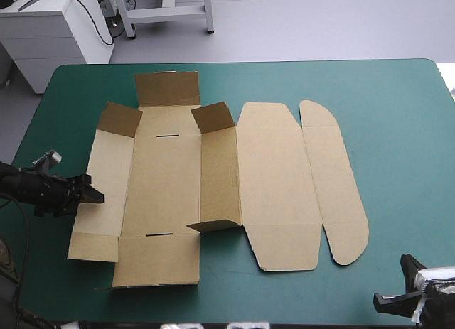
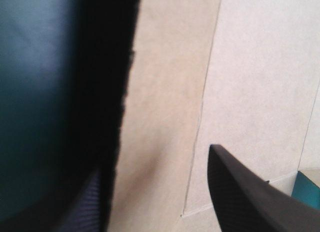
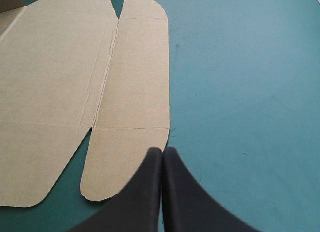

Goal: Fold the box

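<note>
1. Left gripper (image 1: 94, 196): fingers spread, gripping nothing, at the outer edge of the box's left panel (image 1: 106, 180).
2. Box (image 1: 167, 194): brown, left of centre on the teal-green cover (image 1: 398, 130), mostly flat, some flaps up. Likely light, stiff, hinging on its creases. Pinch a panel edge.
3. Right gripper (image 3: 162, 153): clenched, empty, near the rounded lid flap (image 3: 135, 91), not touching.
</note>
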